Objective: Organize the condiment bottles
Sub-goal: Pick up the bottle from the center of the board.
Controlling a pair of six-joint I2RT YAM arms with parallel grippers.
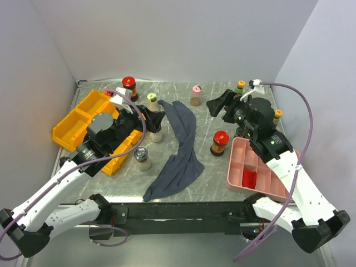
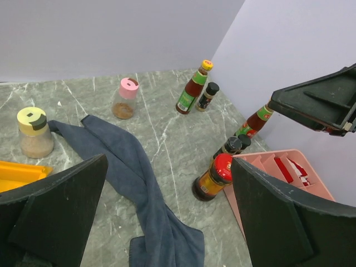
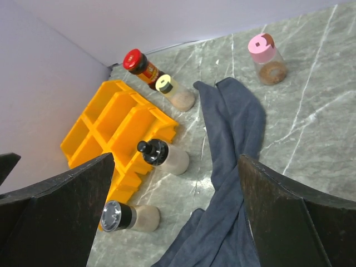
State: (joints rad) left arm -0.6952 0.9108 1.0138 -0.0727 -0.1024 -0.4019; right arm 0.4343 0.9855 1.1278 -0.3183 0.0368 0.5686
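Observation:
Both grippers hang open above the table and hold nothing. My left gripper (image 1: 156, 115) (image 2: 168, 167) is over a black-knobbed shaker (image 3: 167, 157) beside the yellow tray (image 1: 72, 125). My right gripper (image 1: 221, 104) (image 3: 177, 167) hovers at the back right. Bottles stand scattered. At the back are a red-lidded jar (image 1: 129, 84), a yellow-capped shaker (image 1: 152, 100) (image 2: 34, 133) and a pink-capped shaker (image 1: 196, 95) (image 2: 124, 99). A silver-capped shaker (image 1: 142, 157) stands nearer. A second red-lidded jar (image 1: 220, 142) (image 2: 214, 177) stands by the pink tray (image 1: 261, 172). Slim sauce bottles (image 2: 194, 89) and small black-capped bottles (image 2: 232, 146) stand at the right.
A grey-blue cloth (image 1: 181, 150) lies crumpled down the middle of the table. The pink tray holds red packets (image 1: 248, 178). Walls close the table at the back and on both sides.

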